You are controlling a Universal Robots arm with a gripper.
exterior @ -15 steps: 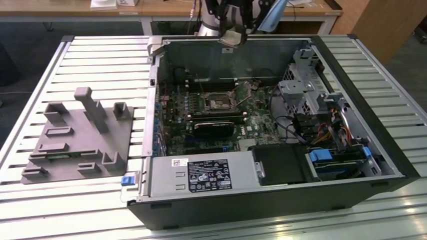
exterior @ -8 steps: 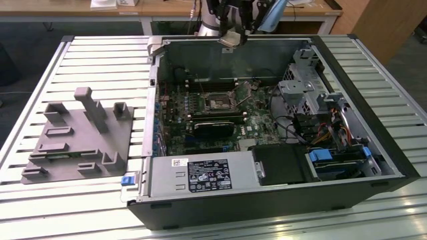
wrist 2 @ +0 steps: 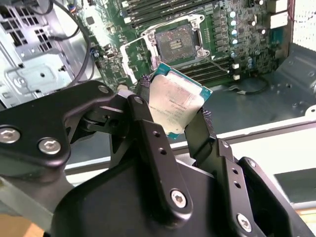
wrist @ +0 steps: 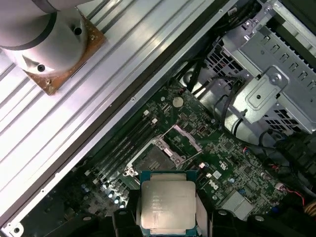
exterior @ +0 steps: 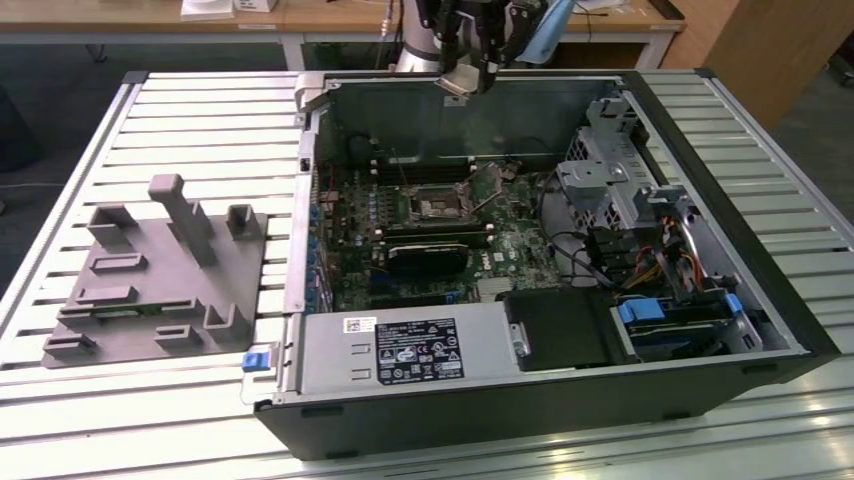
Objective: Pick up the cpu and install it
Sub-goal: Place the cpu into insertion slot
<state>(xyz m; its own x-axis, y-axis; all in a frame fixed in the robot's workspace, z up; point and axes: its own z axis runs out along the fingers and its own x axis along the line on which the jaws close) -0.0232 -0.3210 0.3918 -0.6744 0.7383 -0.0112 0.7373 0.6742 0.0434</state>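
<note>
A table point(exterior: 200, 110) of long silvery aluminium slats carries an open black computer case point(exterior: 534, 420) lying on its side; a grey plastic tray point(exterior: 134, 300) of upright blocks sits beside it at the exterior view's left; wooden desks point(exterior: 334, 18) stand behind. The gripper point(exterior: 458, 82) hangs above the case's far wall; its black, bolt-studded fingers point(wrist 2: 148, 133) are drawn in close on the cpu point(wrist 2: 175, 106), pinching two opposite edges. The chip is a flat square, dull silver metal on top with a teal-green rim, held tilted in the air; below it, well apart, lies the green motherboard point(wrist: 222, 148) with its dark square socket point(wrist: 153, 160) in a metal frame.
</note>
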